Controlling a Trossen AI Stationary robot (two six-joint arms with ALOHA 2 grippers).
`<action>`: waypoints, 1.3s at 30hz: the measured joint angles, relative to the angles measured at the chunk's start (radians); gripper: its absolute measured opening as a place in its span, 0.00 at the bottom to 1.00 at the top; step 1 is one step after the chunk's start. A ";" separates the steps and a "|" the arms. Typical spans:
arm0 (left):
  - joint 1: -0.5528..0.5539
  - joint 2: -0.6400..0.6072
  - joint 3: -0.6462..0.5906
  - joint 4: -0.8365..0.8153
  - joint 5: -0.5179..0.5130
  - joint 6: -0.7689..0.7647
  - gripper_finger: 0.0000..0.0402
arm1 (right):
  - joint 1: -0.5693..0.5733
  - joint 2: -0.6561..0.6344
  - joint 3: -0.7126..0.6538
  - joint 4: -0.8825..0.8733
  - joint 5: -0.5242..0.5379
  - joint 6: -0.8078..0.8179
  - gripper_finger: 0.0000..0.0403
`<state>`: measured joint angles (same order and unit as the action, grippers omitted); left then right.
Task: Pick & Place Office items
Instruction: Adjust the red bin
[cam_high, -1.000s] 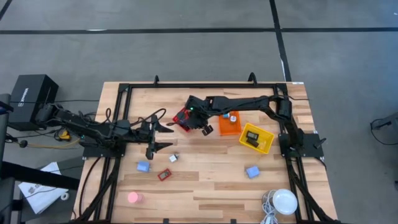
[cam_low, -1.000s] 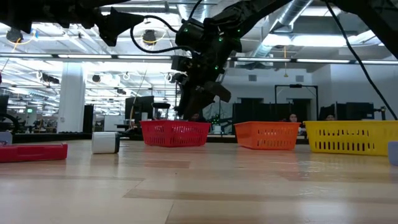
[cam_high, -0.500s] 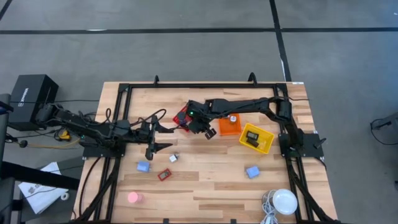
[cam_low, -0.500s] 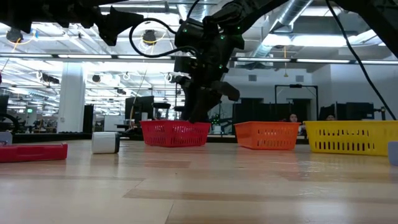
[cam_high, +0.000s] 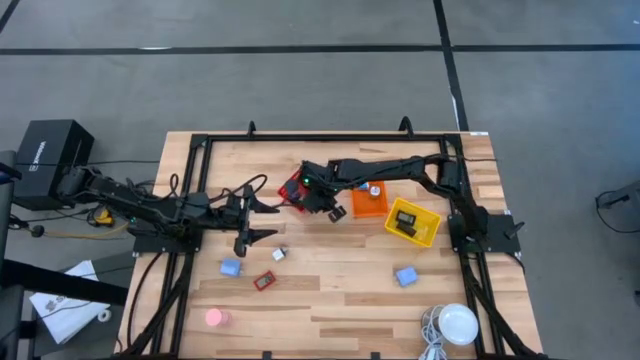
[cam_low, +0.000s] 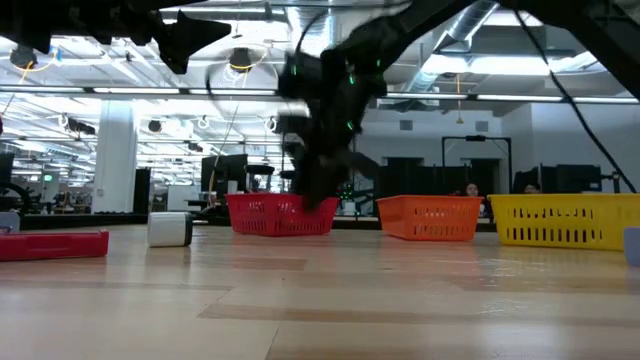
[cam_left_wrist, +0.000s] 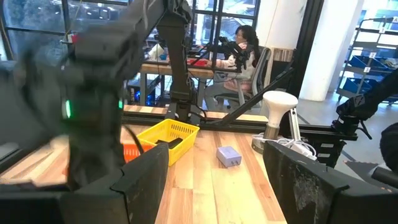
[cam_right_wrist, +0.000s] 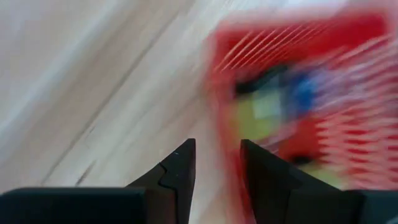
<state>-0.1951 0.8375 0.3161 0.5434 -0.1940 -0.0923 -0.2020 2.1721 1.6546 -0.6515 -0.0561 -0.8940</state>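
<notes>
Right gripper (cam_high: 316, 203) has moved down over the red basket (cam_high: 291, 188), fingers parted, nothing between them: delivery apparently complete. Left gripper (cam_high: 262, 221) waits, spread wide.

Three baskets (cam_high: 411, 222) sat in a row mid-table; loose items (cam_high: 231, 268) lay nearer the front; lamp (cam_high: 459, 324) stood at front right corner.

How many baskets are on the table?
3, in a row toward the table's far side: the red basket partly under the right arm, the orange basket in the middle, and the yellow basket furthest right.
</notes>
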 joint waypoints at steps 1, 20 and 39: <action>0.000 0.000 0.000 0.000 0.000 -0.001 0.64 | 0.000 0.002 -0.003 -0.015 0.001 0.000 0.29; 0.000 0.000 0.000 0.005 0.000 -0.001 0.64 | 0.012 0.007 0.003 0.009 0.004 -0.023 0.03; 0.000 0.000 0.000 0.004 0.000 -0.001 0.64 | 0.107 -0.002 0.019 -0.184 0.004 0.090 0.01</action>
<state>-0.1951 0.8375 0.3164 0.5476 -0.1936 -0.0937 -0.0949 2.1702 1.6740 -0.8353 -0.0521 -0.8044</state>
